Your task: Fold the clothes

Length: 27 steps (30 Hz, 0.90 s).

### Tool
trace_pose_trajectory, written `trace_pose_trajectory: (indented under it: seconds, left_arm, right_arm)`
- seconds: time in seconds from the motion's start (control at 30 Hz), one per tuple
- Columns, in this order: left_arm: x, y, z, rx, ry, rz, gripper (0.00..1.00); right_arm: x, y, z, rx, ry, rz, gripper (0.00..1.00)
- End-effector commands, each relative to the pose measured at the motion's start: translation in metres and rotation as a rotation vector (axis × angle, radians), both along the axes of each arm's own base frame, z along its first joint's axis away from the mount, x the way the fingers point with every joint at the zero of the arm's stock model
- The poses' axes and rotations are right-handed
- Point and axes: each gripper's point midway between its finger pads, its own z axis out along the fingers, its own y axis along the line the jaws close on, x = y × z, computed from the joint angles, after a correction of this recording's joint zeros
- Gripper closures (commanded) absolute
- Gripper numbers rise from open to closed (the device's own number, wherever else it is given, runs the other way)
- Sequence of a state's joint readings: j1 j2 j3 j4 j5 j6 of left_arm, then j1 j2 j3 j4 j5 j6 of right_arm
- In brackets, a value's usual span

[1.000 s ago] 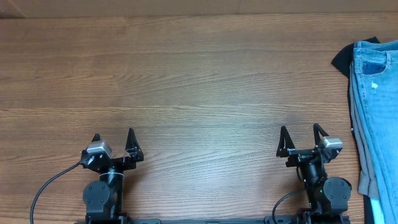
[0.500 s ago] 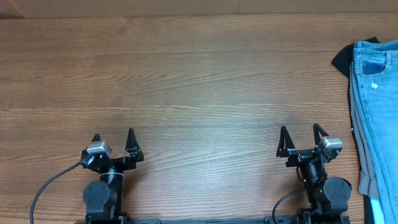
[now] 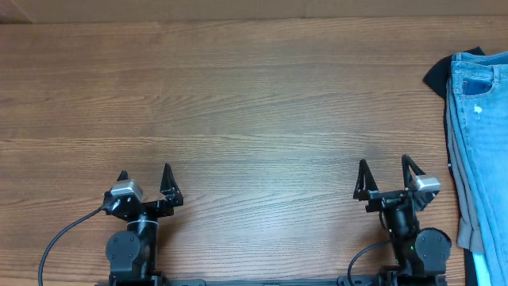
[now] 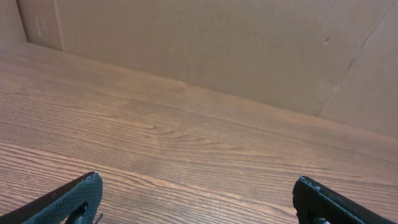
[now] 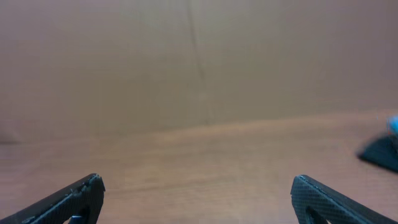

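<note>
While our left claw (image 3: pixel 144 173) and right claw (image 3: pixel 384 165) sit spread and empty, the light blue jeans (image 3: pixel 482 143) lie at three o'clock on the desk (image 3: pixel 254 103), partly cropped. The denim is limp and probably heavyish, so we'd pinch the waistband corners.

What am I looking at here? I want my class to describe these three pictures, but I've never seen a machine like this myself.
These are two robot arms at a wooden table. The wide picture looks straight down from above, with the left arm and the right arm at the bottom edge. The other two pictures come from small cameras on each wrist, looking forward past that arm's own dark jaws. Both pairs of jaws stand open and hold nothing. At the table's right edge lies a pair of light blue jeans, on top of a black garment and some grey fabric. The jeans are meant to be folded, and neither arm touches them.
</note>
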<state>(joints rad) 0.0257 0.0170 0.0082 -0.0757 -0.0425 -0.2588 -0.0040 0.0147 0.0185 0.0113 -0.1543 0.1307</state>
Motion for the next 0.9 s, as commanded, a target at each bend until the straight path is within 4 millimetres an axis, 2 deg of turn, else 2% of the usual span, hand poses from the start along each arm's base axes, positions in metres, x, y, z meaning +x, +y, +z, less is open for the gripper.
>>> trace_pose_trajectory:
  seconds: [0.0,0.1,0.2,0.33,0.43,0.53,0.63,0.87]
  left_arm:
    - [0.000,0.003,0.001,0.017,-0.006,0.015,0.00]
    - [0.000,0.003,0.001,0.017,-0.006,0.015,0.00]
    - [0.000,0.003,0.001,0.017,-0.006,0.015,0.00]
    - [0.000,0.003,0.001,0.017,-0.006,0.015,0.00]
    - [0.000,0.003,0.001,0.017,-0.006,0.015,0.00]
    - [0.000,0.003,0.001,0.017,-0.006,0.015,0.00]
    - [0.000,0.003,0.001,0.017,-0.006,0.015,0.00]
    - [0.000,0.003,0.001,0.017,-0.006,0.015,0.00]
  right_arm:
    - [-0.019,0.052,0.011,0.015,-0.050,0.319,0.00]
    - [-0.044,0.087,0.011,0.054,-0.023,0.579,0.00]
    - [-0.058,0.099,0.019,0.031,-0.062,0.675,0.00]
    - [-0.083,0.113,0.040,-0.051,-0.194,0.807,0.00]
    - [-0.095,0.120,0.044,-0.091,-0.236,0.875,0.00]
    - [-0.096,0.120,0.044,-0.087,-0.232,0.879,0.00]
    - [-0.085,0.111,0.053,0.011,-0.210,0.804,0.00]
    - [-0.073,0.084,0.110,-0.041,-0.397,0.560,0.00]
